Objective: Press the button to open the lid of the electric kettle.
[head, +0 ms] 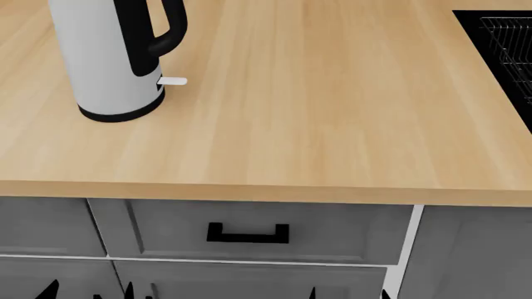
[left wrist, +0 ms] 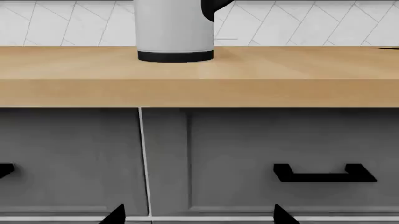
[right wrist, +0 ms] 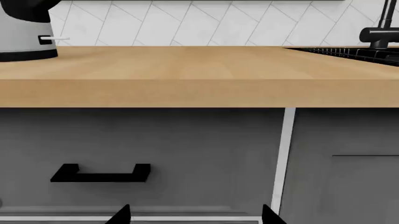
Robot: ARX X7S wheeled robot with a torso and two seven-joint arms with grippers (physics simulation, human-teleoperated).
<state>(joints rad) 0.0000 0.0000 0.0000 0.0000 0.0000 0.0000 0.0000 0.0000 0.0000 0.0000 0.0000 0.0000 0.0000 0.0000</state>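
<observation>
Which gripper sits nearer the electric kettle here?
Left. Its wrist view faces the electric kettle almost head-on across the counter edge; the right wrist view catches it only at the far side, near the white tab.

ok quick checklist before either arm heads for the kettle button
1. Electric kettle upright on the counter: ok.
2. Button and lid in view: not ok, the head view cuts off the kettle's top, so lid state cannot be told.
3. Handle side known: ok, it faces the sink side, with the white tab below it near the base.
4. Arms near the kettle: not ok, both wrist views look at the drawer fronts from just above counter level.
5. Left gripper and right gripper open: ok, dark fingertips stand apart, nothing between.
6. Counter path to the kettle free: ok in the head view.
</observation>
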